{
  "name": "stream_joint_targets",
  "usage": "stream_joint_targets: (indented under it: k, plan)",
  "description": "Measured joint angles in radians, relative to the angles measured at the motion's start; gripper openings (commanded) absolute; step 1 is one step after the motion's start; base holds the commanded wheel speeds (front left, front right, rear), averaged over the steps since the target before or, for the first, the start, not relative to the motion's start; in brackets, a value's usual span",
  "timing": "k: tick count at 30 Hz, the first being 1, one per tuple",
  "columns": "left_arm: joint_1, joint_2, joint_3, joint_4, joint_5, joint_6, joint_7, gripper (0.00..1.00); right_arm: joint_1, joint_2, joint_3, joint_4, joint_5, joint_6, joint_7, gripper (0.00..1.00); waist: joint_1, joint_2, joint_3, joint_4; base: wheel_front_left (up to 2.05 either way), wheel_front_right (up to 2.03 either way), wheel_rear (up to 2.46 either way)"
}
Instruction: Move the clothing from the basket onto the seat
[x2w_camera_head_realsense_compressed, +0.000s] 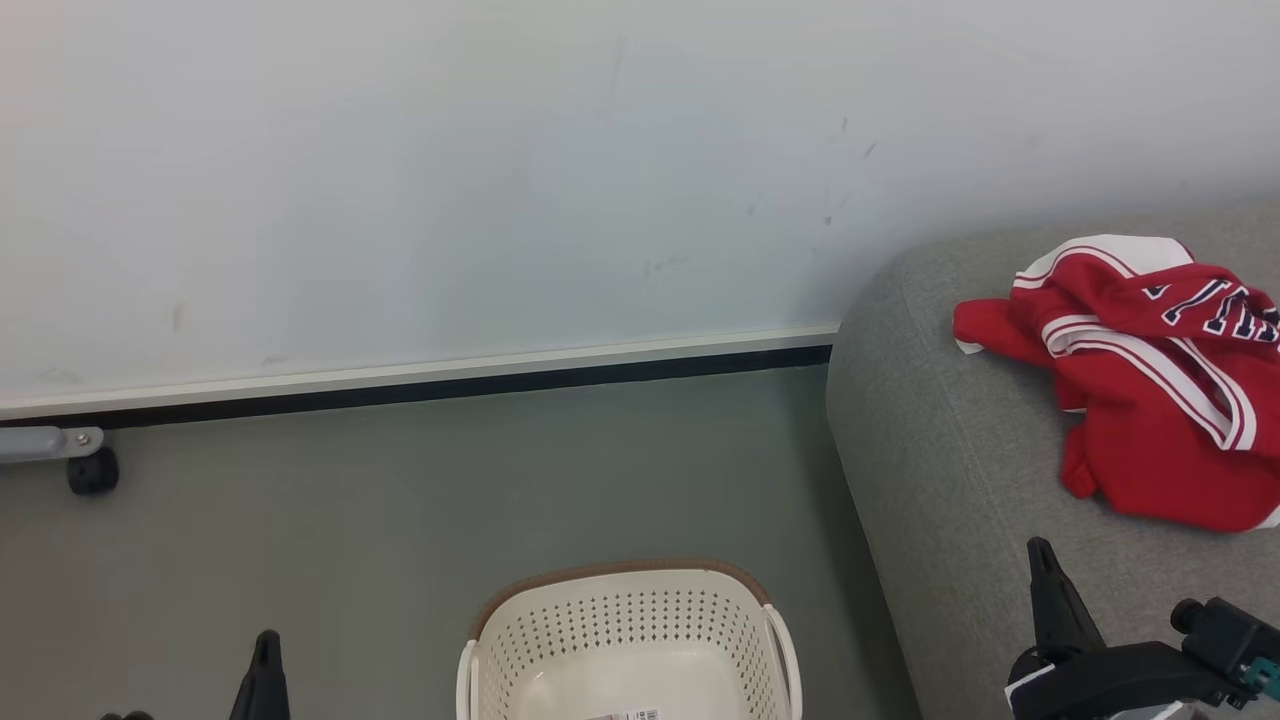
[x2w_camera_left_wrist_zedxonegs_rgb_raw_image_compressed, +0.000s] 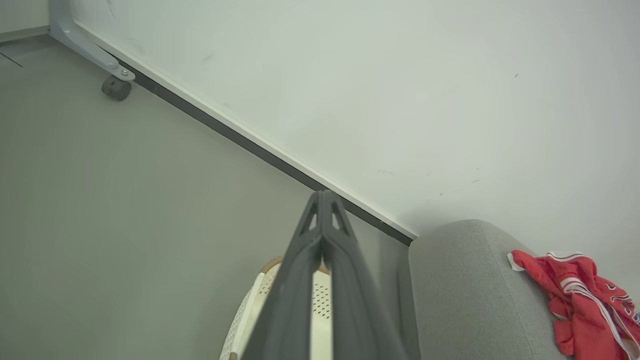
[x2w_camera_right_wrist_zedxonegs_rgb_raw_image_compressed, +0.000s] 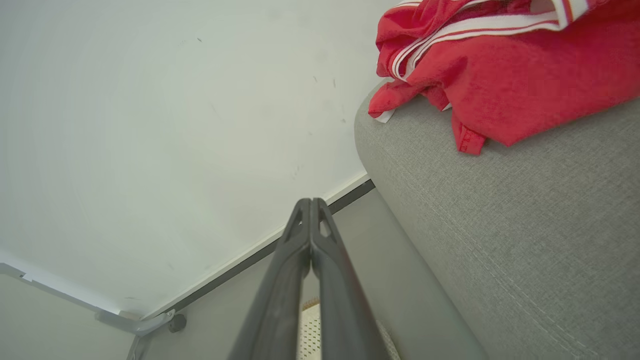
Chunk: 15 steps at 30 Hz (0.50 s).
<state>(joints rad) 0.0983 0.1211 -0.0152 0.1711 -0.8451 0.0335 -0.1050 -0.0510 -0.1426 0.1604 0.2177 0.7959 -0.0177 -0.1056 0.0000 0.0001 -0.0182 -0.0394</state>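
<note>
Crumpled soft red fabric garment with white stripes and navy lettering (x2w_camera_head_realsense_compressed: 1150, 400): lies on top of the large grey upholstered sofa seat (x2w_camera_head_realsense_compressed: 940, 480), near its rounded end.
Oval cream perforated plastic basket with brown rim (x2w_camera_head_realsense_compressed: 620, 615): stands on the grey floor (x2w_camera_head_realsense_compressed: 350, 520) beside the seat.
The left end effector (x2w_camera_left_wrist_zedxonegs_rgb_raw_image_compressed: 324, 197) and right end effector (x2w_camera_right_wrist_zedxonegs_rgb_raw_image_compressed: 311, 202): fingers pressed together, gripping nothing.

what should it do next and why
Probably just tilt the head down to see the rest of the basket: the clothing lies on the seat, none shows in the basket's visible part, and the left gripper and right gripper are shut on nothing.
</note>
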Motion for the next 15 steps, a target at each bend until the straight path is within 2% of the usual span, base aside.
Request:
stream_joint_targets:
  k: [15]
  plan:
    - [-0.040, -0.017, 0.024, 0.027, -0.169, -0.035, 0.051, 0.00, -0.004, 0.022, -0.068, 0.018, 0.183, 0.029, 0.053, 0.00, 0.0000, 0.0000, 0.005, 0.009, 0.00, 0.00, 0.00]
